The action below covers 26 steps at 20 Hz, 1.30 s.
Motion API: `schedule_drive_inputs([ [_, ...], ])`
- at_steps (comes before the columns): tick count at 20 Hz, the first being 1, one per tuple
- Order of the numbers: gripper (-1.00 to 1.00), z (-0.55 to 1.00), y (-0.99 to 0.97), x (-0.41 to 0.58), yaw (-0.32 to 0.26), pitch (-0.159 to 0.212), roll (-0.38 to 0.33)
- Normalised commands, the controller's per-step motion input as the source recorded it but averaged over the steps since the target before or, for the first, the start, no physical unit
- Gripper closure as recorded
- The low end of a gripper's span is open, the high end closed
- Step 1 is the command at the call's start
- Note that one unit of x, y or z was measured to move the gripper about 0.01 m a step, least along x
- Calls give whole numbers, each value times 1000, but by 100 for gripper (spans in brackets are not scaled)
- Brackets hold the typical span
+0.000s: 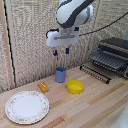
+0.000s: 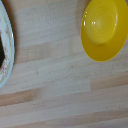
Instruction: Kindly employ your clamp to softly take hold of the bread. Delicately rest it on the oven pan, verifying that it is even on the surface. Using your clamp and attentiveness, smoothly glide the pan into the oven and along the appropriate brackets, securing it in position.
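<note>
The bread (image 1: 43, 87) is a small orange-brown oblong chunk, lying flat on the pale wooden worktop (image 1: 95, 102) with its long axis running diagonally. It sits just beyond the far rim of the round patterned white plate (image 1: 27, 106), close to it, though whether they touch is too fine to tell. On the exterior view's right of the bread stands a blue cup (image 1: 60, 74), upright, and further right again a round yellow bowl (image 1: 75, 86), near the cup but apart from it.

Over at the exterior view's right edge is the oven (image 1: 114, 54), dark and boxy, front open, and the oven pan (image 1: 95, 73), a dark rack of thin parallel bars, juts out from its lower front over the worktop.

Now the arm: the white and grey Panda hangs in from the top of the frame, wrist pointing straight down. The gripper (image 1: 61, 51) hovers well above the worktop, roughly over the blue cup, holding nothing. Its two blue-tipped fingers (image 1: 55, 52) stand apart with a clear gap between them.

The wrist view looks straight down on bare wood grain, with the yellow bowl (image 2: 104, 29) at one side and a slice of the plate (image 2: 6, 52) rim at the other. The bread is out of that shot.
</note>
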Motion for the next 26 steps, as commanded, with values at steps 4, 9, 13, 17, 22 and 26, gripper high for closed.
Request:
schedule_drive_inputs([
  [4, -100, -191, 554, 226, -73, 11, -103],
  [9, -100, -189, 677, 239, -91, 6, -131],
  [13, -100, -211, 551, 343, -77, 43, -119],
  [17, -100, -316, 214, 446, -10, 88, -95],
  [22, -100, -382, 6, 458, 70, 88, -85],
  [26, -100, -385, 60, 381, 122, 39, -88],
])
